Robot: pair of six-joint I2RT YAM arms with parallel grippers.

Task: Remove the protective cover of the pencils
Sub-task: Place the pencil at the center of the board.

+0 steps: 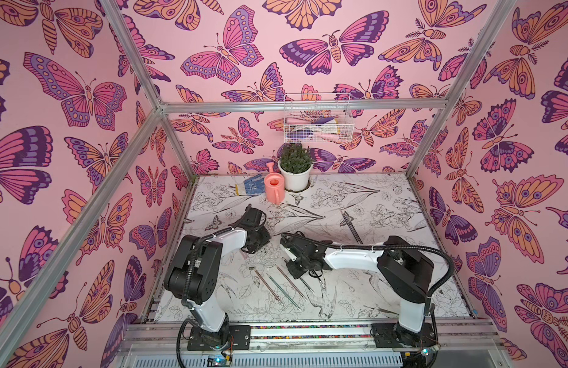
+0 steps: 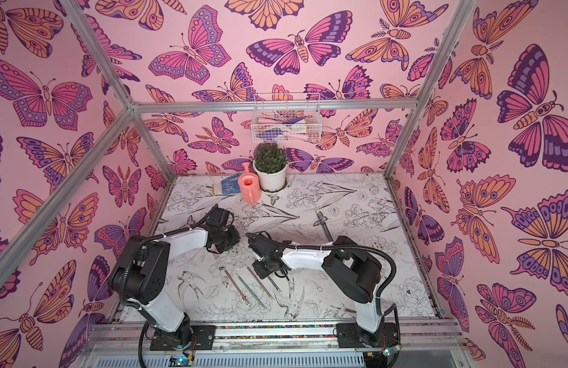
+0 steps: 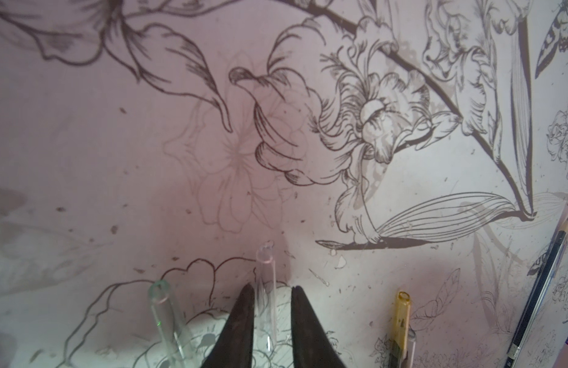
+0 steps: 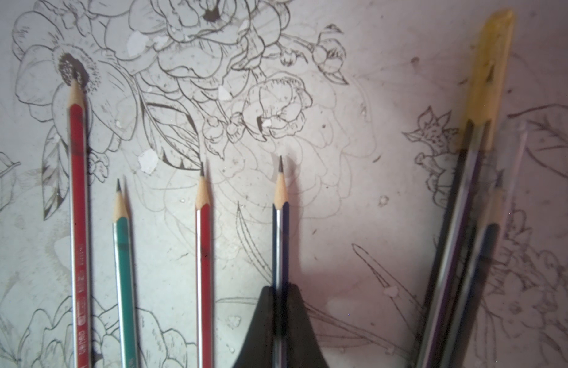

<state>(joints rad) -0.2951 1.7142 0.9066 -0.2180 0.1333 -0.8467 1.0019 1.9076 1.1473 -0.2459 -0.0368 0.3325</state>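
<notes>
Right claw (image 4: 280,290) pinches a blue pencil (image 4: 281,239); left claw (image 3: 273,288) stands slightly open around a clear cap (image 3: 265,270).

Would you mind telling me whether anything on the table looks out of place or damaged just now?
Nothing is spilled or broken. The flower-printed tabletop looks worn, with small white patches where the print seems to have flaked. At least three pencils have covers on, one a yellow translucent cap.

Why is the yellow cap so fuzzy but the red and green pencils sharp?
Right wrist view: the yellow cap is out of focus, the red pencil and green pencil crisp; left wrist view: a yellow cap looks sharper.
</notes>
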